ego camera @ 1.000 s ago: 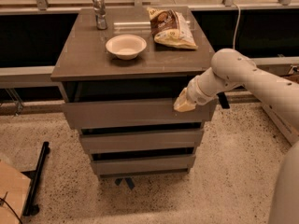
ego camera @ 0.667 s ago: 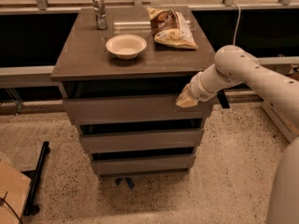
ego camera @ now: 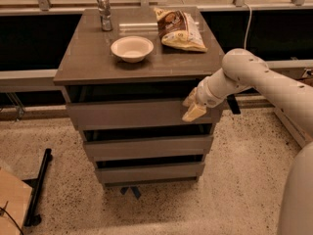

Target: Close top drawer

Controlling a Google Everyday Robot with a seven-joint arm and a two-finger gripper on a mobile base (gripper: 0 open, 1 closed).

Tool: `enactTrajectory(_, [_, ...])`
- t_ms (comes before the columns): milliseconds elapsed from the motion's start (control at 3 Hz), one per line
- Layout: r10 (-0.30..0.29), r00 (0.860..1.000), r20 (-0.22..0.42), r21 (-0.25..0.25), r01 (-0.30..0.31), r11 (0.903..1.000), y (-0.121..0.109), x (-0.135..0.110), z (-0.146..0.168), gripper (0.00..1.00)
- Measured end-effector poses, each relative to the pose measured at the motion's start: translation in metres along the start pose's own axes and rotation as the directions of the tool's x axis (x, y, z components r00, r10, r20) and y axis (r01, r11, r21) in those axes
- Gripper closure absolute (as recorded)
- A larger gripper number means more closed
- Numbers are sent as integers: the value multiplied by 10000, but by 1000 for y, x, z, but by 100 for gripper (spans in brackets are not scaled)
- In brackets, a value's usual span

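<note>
Change: over the last second the end effector [ego camera: 193, 106] has opened wide while barely moving at the right end of the top drawer [ego camera: 132, 114]. The dark gap above the drawer's front looks slightly narrower, though the shift is small.
Meaning: the closing push seems to be under way but not finished. The top drawer's front still stands proud of the middle drawer [ego camera: 146, 147] below it, so more travel is probably needed.
Arm pose: the arm [ego camera: 264, 82] comes in from the right of the top drawer. Its white upper link slopes down and leftward from a rounded elbow, and the wrist points at the drawer's right end.
End effector: pressed against or just touching the top drawer's front near its right edge. It is parted, and nothing appears to be held.
Top drawer: uppermost of the three, partly pulled out, directly under the desk [ego camera: 83, 62].
Beyond the top drawer: on the desk above it sit a pale bowl [ego camera: 132, 48], then a snack bag [ego camera: 180, 29] toward the right, and a metal cup [ego camera: 103, 13] farthest back at left.
</note>
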State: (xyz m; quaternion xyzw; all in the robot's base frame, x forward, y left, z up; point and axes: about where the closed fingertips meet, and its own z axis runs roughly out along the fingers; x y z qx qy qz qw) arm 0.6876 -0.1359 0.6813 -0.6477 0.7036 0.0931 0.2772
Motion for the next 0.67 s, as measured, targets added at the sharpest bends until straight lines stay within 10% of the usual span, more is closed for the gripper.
enactTrajectory(667, [-5, 10000, 6, -41, 5, 10000, 4, -1, 2, 0])
